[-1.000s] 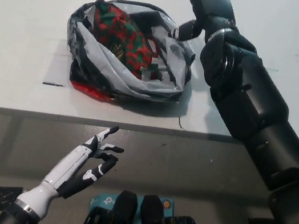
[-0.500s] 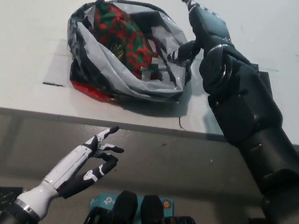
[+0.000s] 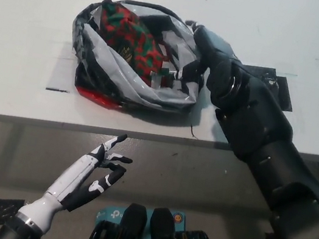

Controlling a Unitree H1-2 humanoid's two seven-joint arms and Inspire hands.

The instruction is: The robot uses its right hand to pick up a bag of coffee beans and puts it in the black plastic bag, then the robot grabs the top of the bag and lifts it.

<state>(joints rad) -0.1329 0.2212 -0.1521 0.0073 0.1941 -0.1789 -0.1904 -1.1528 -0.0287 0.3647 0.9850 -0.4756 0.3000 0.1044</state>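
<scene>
The black plastic bag [image 3: 124,76] lies open on the white table [image 3: 30,10], its shiny grey inside showing. Inside it rests the red and green patterned coffee bean bag [image 3: 130,37]. My black right hand [image 3: 204,50] is pressed against the bag's right rim, with its fingers reaching down onto the plastic; whether they grip the rim is hidden by the hand's back. My white left hand [image 3: 96,167] rests below the table's front edge, fingers apart and holding nothing.
Black tape marks [image 3: 275,84] sit on the table just right of my right arm. The table's front edge [image 3: 84,128] runs across the middle of the picture, with grey floor below it.
My right hand has come down and toward me from above the bag's far right side onto its right rim. The left hand has not moved.
</scene>
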